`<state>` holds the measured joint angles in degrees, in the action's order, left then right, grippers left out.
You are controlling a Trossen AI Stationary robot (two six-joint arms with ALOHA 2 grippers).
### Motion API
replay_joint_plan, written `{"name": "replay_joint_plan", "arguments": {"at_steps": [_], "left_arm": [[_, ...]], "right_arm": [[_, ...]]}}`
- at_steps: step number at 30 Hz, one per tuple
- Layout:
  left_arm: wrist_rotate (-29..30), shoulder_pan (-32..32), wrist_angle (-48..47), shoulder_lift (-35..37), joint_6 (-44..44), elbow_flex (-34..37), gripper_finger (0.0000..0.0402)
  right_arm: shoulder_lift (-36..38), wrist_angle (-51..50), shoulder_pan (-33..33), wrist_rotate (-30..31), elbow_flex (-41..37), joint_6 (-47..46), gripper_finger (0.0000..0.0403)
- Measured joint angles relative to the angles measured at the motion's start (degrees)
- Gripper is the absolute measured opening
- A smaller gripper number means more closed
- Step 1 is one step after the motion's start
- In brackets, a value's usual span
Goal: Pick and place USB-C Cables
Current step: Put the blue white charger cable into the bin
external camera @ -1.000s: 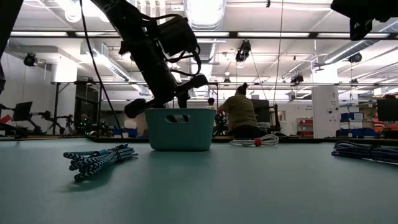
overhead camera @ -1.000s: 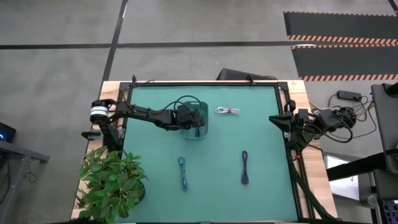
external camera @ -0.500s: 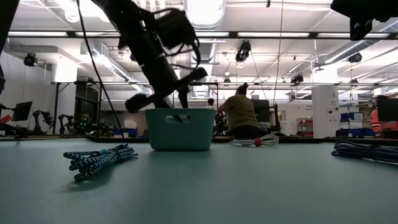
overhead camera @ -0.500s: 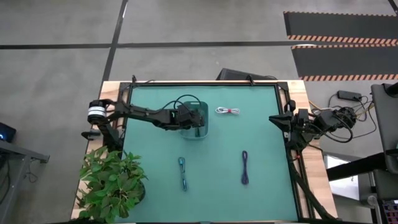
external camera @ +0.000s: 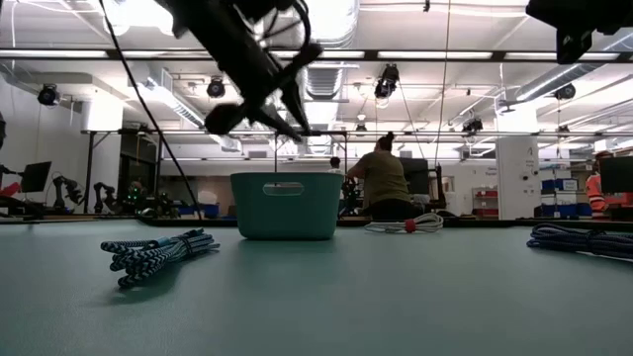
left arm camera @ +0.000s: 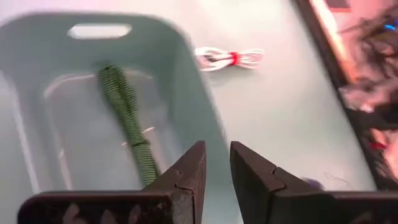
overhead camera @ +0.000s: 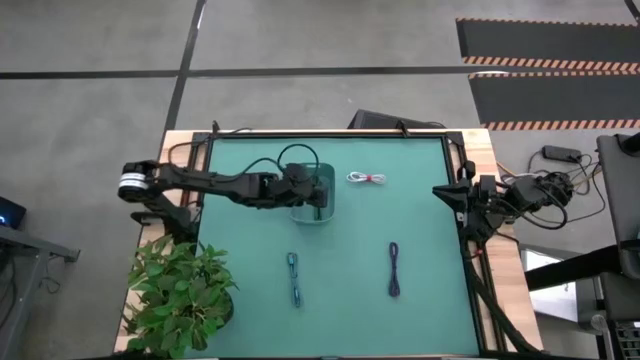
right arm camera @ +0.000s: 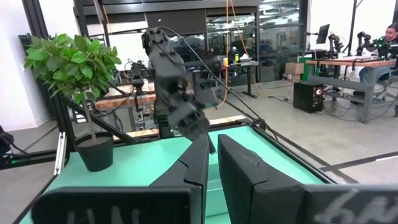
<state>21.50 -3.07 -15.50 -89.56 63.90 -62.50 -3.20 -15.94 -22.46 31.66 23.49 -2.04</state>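
Note:
A teal basket (overhead camera: 326,214) (external camera: 287,206) stands left of the table's middle. The dark green cable (left arm camera: 127,112) lies on its floor. My left gripper (overhead camera: 314,194) (external camera: 289,111) (left arm camera: 216,146) hangs above the basket, its fingers a narrow gap apart and holding nothing. Three other bundles lie flat on the mat. The white cable with a red tie (overhead camera: 366,178) (external camera: 404,225) (left arm camera: 229,58) is right of the basket. The blue cable (overhead camera: 294,278) (external camera: 158,252) and the dark purple cable (overhead camera: 394,270) (external camera: 584,240) are nearer. My right gripper (overhead camera: 440,192) (right arm camera: 212,138) waits shut at the table's right edge.
A potted plant (overhead camera: 180,295) (right arm camera: 74,62) stands at the table's near left corner. The green mat (overhead camera: 340,310) is bare between and around the cables. A person (external camera: 381,183) sits with their back turned in the room beyond the far edge.
My left gripper has risen from just inside the basket's rim until it is well clear above it, and the arm has drawn back a little toward the table's left edge. The cables on the mat have stayed where they were.

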Motion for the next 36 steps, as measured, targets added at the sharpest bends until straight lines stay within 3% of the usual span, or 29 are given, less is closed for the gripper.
{"name": "replay_joint_plan", "arguments": {"at_steps": [5, 15, 36], "left_arm": [[0.8, 3.5, -0.1, 4.2, -4.6, 0.0, 0.0057], [1.9, 13.0, -0.6, 6.1, -3.8, 0.7, 0.0056], [-0.2, 30.9, -11.7, 2.6, 30.0, 1.0, 0.0056]], "right_arm": [[-0.1, 0.4, 0.0, 0.0, 0.0, 1.6, 0.0027], [-0.6, 1.7, 0.0, 0.0, 0.0, 2.6, 0.0027], [-2.8, 4.6, 0.0, 0.0, 0.0, 3.5, 0.0027]]}}
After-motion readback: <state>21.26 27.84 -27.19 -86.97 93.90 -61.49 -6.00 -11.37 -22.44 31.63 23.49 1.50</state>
